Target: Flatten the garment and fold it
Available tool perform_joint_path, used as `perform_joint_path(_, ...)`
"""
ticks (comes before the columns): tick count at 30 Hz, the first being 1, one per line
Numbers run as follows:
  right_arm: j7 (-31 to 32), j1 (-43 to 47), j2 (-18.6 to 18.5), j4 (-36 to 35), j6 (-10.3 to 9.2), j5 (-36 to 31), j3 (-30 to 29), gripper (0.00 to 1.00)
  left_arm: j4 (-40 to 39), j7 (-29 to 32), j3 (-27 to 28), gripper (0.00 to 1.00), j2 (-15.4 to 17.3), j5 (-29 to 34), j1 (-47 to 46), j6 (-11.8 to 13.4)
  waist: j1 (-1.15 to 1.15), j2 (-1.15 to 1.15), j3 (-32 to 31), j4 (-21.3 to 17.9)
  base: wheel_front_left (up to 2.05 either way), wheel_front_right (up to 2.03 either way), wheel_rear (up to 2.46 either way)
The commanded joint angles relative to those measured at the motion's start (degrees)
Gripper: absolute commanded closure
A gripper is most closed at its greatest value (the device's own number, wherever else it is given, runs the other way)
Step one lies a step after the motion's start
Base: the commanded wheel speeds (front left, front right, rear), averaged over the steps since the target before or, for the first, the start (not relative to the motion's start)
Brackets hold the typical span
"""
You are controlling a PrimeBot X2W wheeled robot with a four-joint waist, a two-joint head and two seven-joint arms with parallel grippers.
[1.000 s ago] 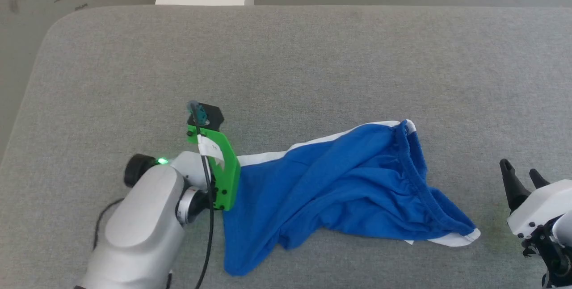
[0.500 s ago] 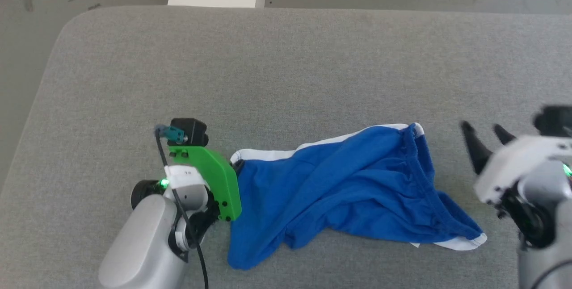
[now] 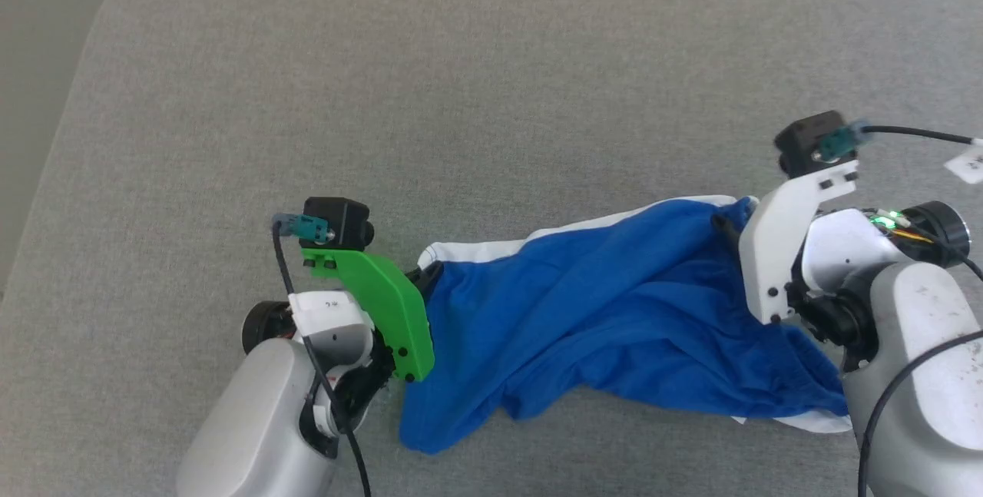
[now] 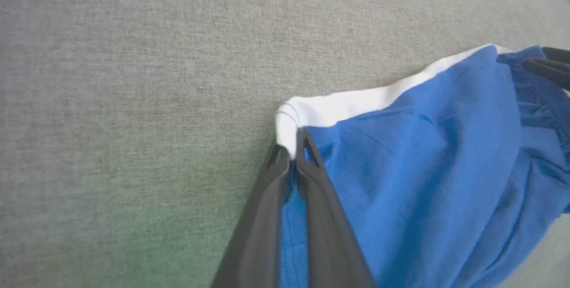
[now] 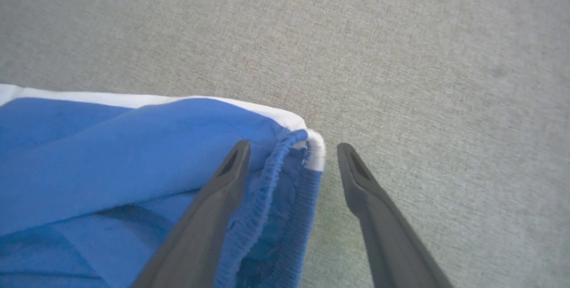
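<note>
Now left pincer (image 4: pixel 290 143), newly closed, is gripping the garment (image 3: pixel 614 305) by its hem (image 4: pixel 289 116); right pincer (image 5: pixel 294 147), wide open, is straddling the waistband (image 5: pixel 272 163) for flattening.

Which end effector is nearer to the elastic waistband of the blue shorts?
Right. The right end effector, open, straddles the waistband corner; the left end effector grips the far hem corner.

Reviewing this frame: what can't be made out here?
- Head view: the grip of the left gripper on the shorts, behind its green bracket.
- Head view: fingers of the right gripper, behind its white bracket.
- Head view: the shorts' near right corner, partly under the right forearm.
- Right wrist view: whether the open fingers touch the waistband.
</note>
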Motion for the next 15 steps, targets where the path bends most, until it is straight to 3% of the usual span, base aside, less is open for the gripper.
perform_joint_path(1,0.2,-1.1,-0.4,0.8,-0.08,-0.7,0.5,0.0,-0.1,-0.1,-0.2,1.0,-0.4,0.0,-0.1,0.2,0.0,0.0,1.3,0.9,0.0,0.0,0.0)
perform_joint_path(7,1.3,-1.5,-1.0,3.8,-0.08,-0.9,1.9,0.0,0.1,-0.6,-0.5,1.0,-0.9,-0.2,-0.4,-0.1,0.0,0.0,2.3,1.6,0.0,0.0,0.0)
perform_joint_path(8,1.3,-1.6,-1.1,4.0,-0.08,-0.7,2.0,0.36,0.2,-0.8,-0.5,1.0,-0.9,-0.2,-0.4,-0.1,0.0,0.0,2.2,1.6,0.0,0.0,0.0)
perform_joint_path(9,1.2,-1.6,-1.2,4.1,-0.08,-0.5,2.1,0.87,0.2,-1.0,-0.4,1.0,-0.9,-0.3,-0.5,-0.1,0.0,0.0,2.2,1.7,0.0,0.0,0.0)
perform_joint_path(10,1.0,-1.7,-1.3,4.2,-0.08,-0.3,2.3,1.0,0.3,-1.1,-0.4,1.0,-0.9,-0.4,-0.5,-0.2,0.0,0.0,2.1,1.6,0.0,0.0,0.0)
perform_joint_path(15,-0.4,-2.0,-1.8,4.3,-0.08,1.1,2.5,1.0,0.5,-2.3,0.3,1.0,-0.9,-0.9,-0.7,-0.3,0.0,0.0,0.7,1.1,0.0,0.0,0.0)
